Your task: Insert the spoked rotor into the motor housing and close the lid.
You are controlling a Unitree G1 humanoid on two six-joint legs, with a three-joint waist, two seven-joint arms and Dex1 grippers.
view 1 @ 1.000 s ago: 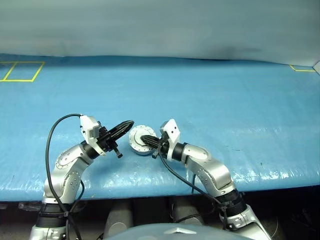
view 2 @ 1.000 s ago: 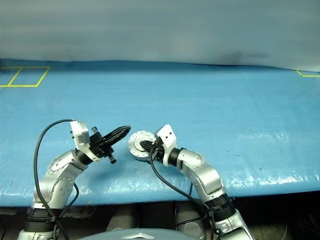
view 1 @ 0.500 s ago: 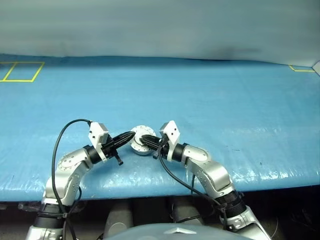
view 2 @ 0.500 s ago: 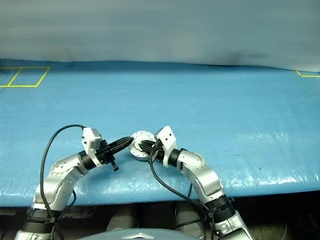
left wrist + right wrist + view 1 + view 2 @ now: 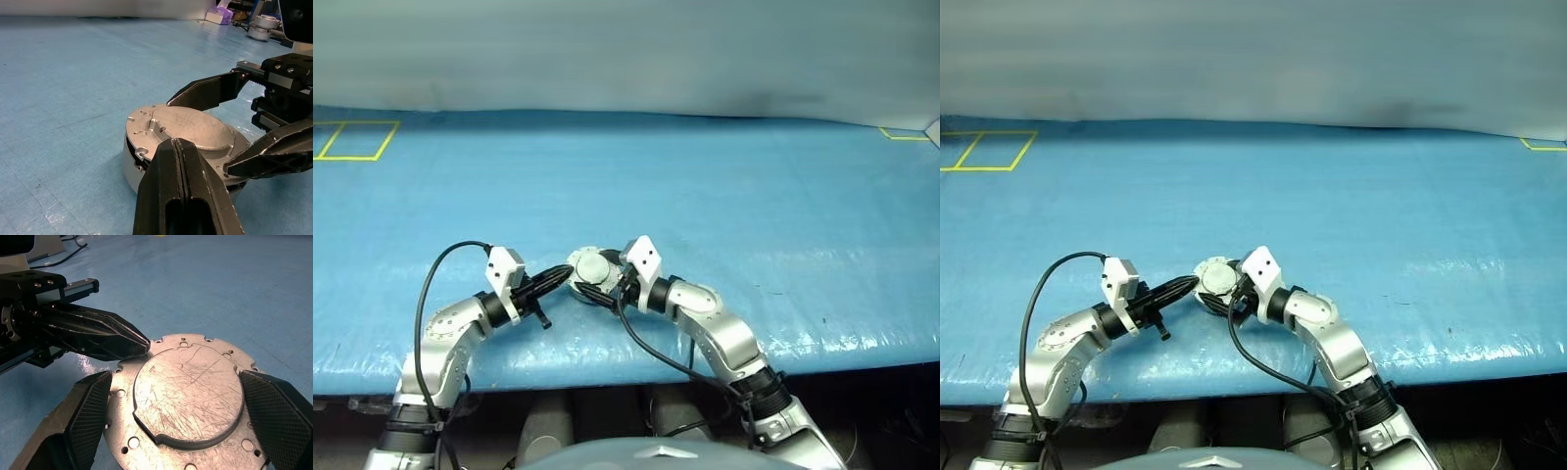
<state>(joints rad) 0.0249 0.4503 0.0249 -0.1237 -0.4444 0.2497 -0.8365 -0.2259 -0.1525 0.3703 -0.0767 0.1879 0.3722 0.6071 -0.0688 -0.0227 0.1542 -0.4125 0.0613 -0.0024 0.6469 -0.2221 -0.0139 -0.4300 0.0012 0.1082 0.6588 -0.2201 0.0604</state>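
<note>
Lid [image 5: 188, 399]: round silver disc, plain scratched outer face up, small holes round its flange, seated on the motor housing [image 5: 134, 169] near the front edge of the blue counter [image 5: 754, 186], between the two arms. A dark gap shows under the lid's rim on the left side in the left wrist view, so the lid appears to rest on the housing rather than sit fully flush; whether it is pressed home cannot be told. Spoked rotor: presumably inside the housing under the lid, judged from the lid being on. Right hand [image 5: 188, 431]: open, its two fingers spread wide over the lid's flange on either side of the raised boss, after resting shut on top of the lid. Left hand [image 5: 178, 161]: clenched on nothing, fingers pressed together into one point whose tip meets the lid's left edge, apparently to steady or nudge the lid into line with the housing. View notes: the eye views give the layout, both hands converging on the one silver assembly with bare counter all round; the left wrist view gives the housing's side wall and the gap beneath the lid; the right wrist view gives the lid's top face, its raised central boss and the left hand's tip against the flange.
</note>
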